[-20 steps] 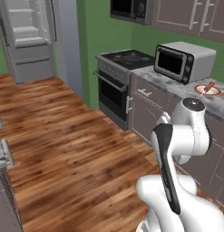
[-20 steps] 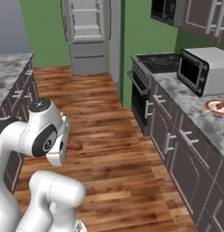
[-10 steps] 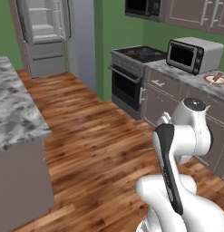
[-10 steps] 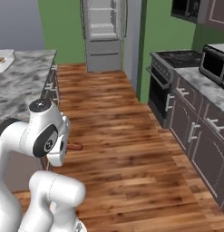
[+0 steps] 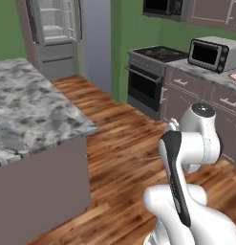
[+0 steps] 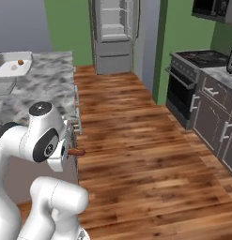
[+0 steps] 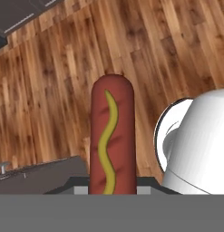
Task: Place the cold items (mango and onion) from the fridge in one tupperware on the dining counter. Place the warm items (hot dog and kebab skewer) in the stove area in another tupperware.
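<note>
Gripper (image 7: 112, 190) pinches the hot dog (image 7: 111, 140) above the wood floor (image 6: 136, 140); since a second ago the base has swung toward the dining counter (image 6: 47, 84), bringing its tupperware (image 6: 14, 65) into view at far left

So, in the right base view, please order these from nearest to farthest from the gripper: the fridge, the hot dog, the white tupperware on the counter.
1. hot dog: held in the shut gripper, pointing right.
2. white tupperware: on the grey counter, far left.
3. fridge: at the far end of the wood floor, doors open.
</note>
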